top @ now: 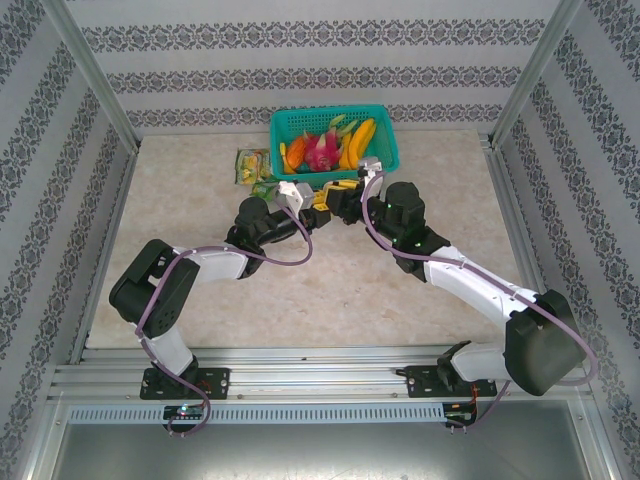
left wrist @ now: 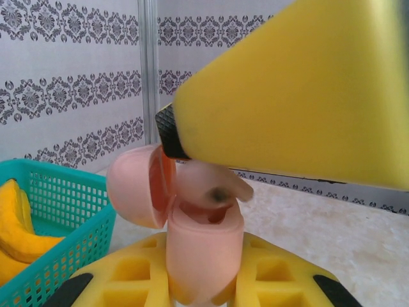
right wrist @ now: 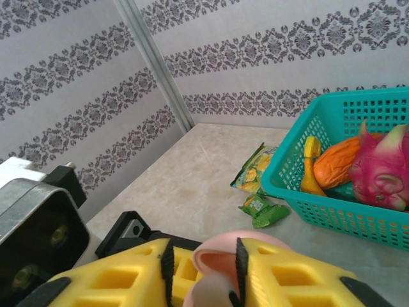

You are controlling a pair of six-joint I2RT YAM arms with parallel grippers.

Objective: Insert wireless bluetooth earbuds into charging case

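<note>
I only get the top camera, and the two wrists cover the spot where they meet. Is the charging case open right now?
Observer: Yes. In the left wrist view, the left gripper clamps the pink charging case upright, with its lid swung open to one side.
Operator: Is a bud in it yet?
Observer: A pale pink earbud lies at the case's mouth, one end jutting past the rim.
Operator: Is the right gripper gripping that bud?
Observer: I cannot tell. In the right wrist view, the right gripper has a finger on either side of the bud and a narrow gap between them. Contact isn't clear.
</note>
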